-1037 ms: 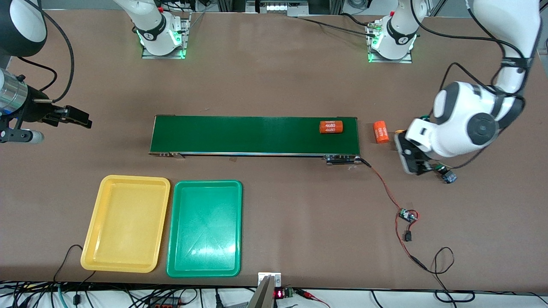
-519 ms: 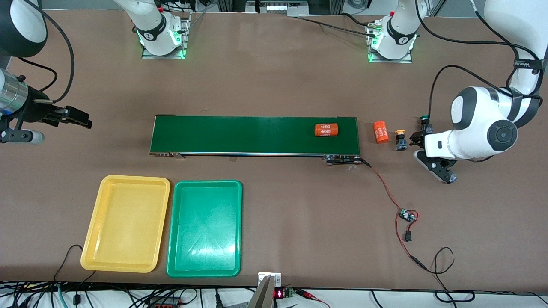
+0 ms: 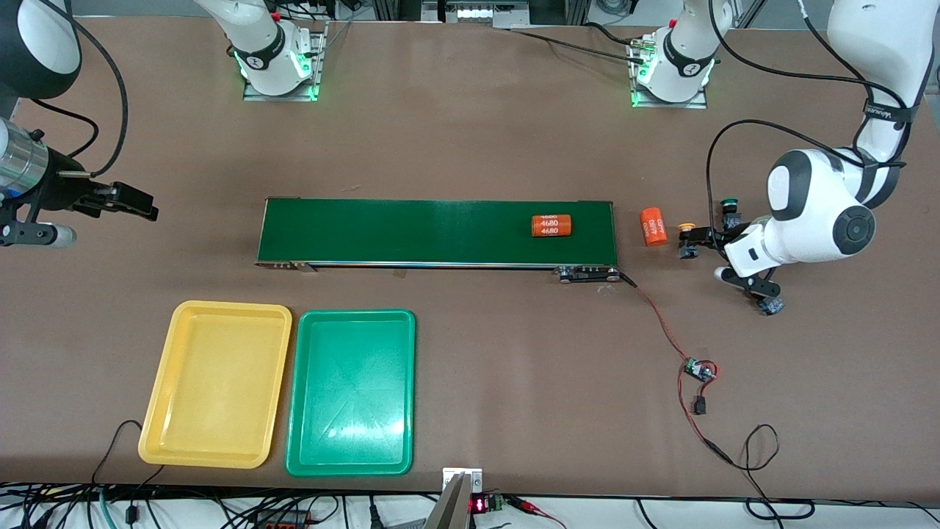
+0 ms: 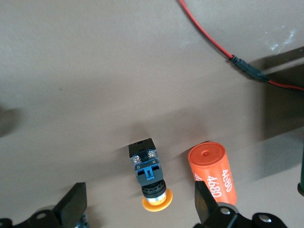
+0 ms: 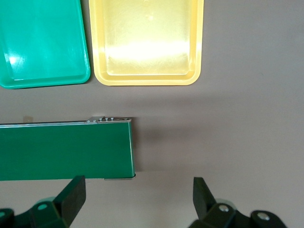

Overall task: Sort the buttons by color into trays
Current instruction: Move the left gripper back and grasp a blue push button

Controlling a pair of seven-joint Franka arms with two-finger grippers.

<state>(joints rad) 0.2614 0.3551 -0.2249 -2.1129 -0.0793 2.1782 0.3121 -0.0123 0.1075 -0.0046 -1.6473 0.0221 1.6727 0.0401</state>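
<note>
The left gripper [image 3: 723, 253] hangs low with fingers spread wide, the small black push-button with a yellow-orange cap [image 4: 149, 175] lying between them on the brown table [image 3: 470, 132], just beside an orange "4680" cylinder [image 4: 213, 173]. The right gripper [image 5: 137, 202] (also spread) waits over the table off the dark-green conveyor belt's [image 3: 437, 232] end, well apart from the yellow plastic tray [image 3: 217, 383] and green plastic tray [image 3: 352, 392]

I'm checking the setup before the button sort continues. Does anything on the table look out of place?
Yes: an orange cylinder printed 4680 lies on the dark green conveyor belt, and a second orange cylinder lies on the table just off its end, beside the yellow-capped push-button. Neither is a button.
</note>
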